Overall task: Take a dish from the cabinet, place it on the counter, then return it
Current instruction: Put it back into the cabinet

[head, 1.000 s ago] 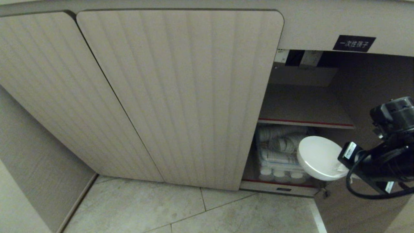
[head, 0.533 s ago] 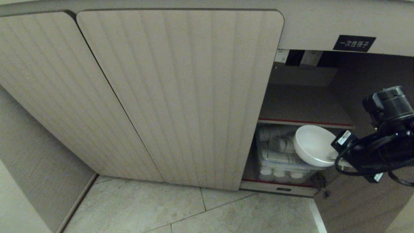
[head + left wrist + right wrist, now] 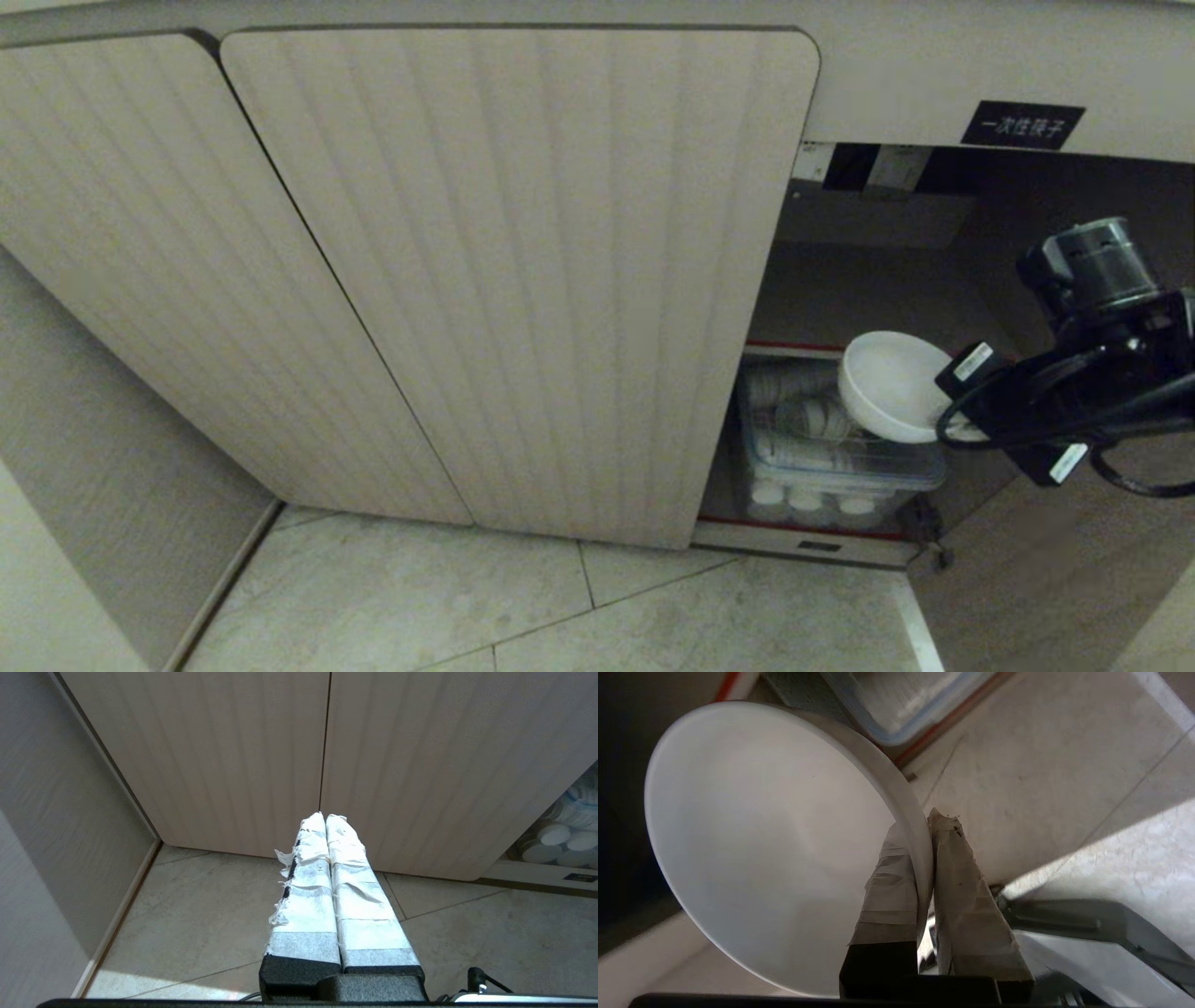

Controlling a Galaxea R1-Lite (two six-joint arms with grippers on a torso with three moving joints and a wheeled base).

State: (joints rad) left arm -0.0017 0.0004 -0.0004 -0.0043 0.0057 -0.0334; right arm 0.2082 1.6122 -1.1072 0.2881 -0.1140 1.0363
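One small white glossy round bowl – rim pinched by right gripper before open beige ribbed cabinet; left gripper closed, empty.

One sign is legible: a small black label with white Chinese characters reading 一次性筷子, fixed to the cabinet face above the open compartment. White stickers on the right arm and a dark tag on the plinth are too small to read.

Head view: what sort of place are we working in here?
Probably a kitchen or canteen store cupboard: a low ribbed-door cabinet on a tiled floor, with a clear box of stacked crockery inside.
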